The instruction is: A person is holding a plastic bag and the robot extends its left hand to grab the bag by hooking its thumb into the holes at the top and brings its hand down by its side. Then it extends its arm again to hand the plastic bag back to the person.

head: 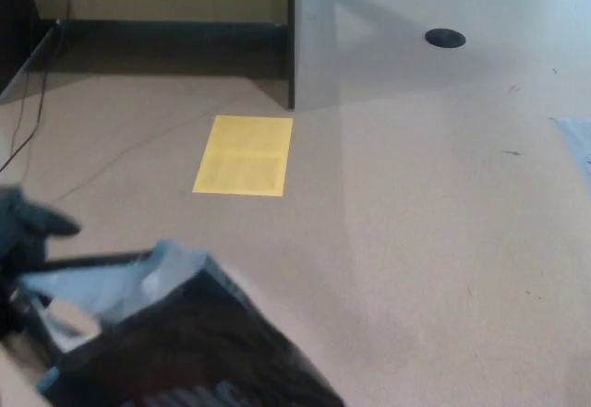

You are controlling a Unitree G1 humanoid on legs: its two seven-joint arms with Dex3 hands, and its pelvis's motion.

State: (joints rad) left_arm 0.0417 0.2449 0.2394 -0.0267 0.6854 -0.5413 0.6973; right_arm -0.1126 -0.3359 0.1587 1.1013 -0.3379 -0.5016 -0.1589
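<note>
We see the bag [175, 342] low in the bottom-left corner, its dark side facing us and pale blue lining showing at the open top. The left robot hand [23, 232] sits at the left edge, touching the bag's top (blurred, so we cannot tell how its fingers stand). A yellow sheet [244, 155] lies on the floor [425, 222] beyond.

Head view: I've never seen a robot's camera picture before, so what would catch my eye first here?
Probably the bright yellow sheet lying flat on the tan floor, left of centre. Next, the dark plastic bag with a pale blue lining, filling the bottom left corner. The robot's black left hand shows blurred at the left edge beside the bag's top; its grip can't be made out.
</note>
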